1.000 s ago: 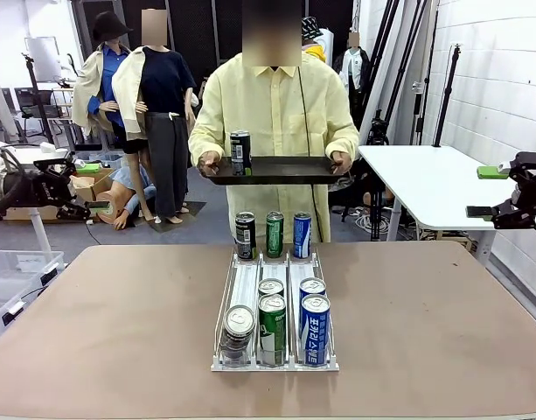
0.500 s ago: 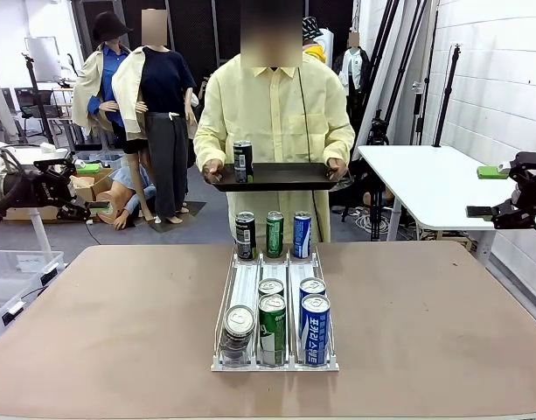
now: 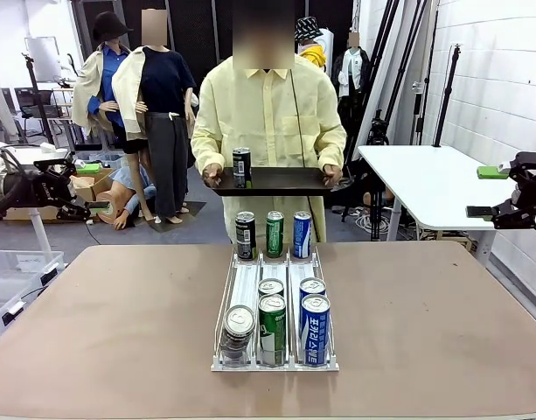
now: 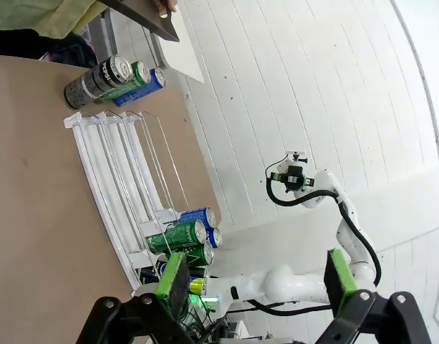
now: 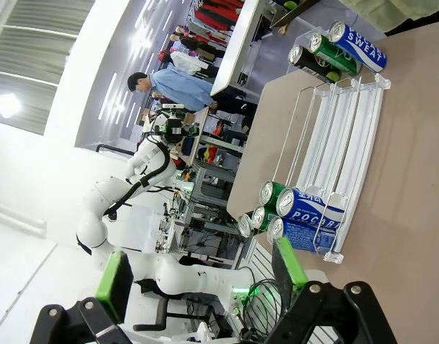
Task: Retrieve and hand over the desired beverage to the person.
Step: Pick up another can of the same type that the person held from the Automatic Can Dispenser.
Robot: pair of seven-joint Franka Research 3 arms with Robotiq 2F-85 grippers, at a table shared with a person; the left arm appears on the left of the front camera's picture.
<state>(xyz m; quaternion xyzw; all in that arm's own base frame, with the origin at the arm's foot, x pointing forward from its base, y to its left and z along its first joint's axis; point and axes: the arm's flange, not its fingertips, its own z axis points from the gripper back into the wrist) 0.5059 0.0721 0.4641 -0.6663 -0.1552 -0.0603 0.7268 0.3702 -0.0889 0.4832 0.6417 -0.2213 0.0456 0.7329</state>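
Can rack (image 3: 246,284) on the table (image 3: 119,324), person (image 3: 268,114) with tray (image 3: 285,180) behind

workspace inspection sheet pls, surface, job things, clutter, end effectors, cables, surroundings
surface: brown table, level
job's things: white rack mid-table, five cans at its near end, three upright cans at its far end; person behind the table holds a black tray with one dark can
clutter: nothing seen
end effectors: left end effector open, empty; right end effector open, empty
cables: black lead over the clear bin, left of the table
surroundings: white side table at the right, light stands behind it
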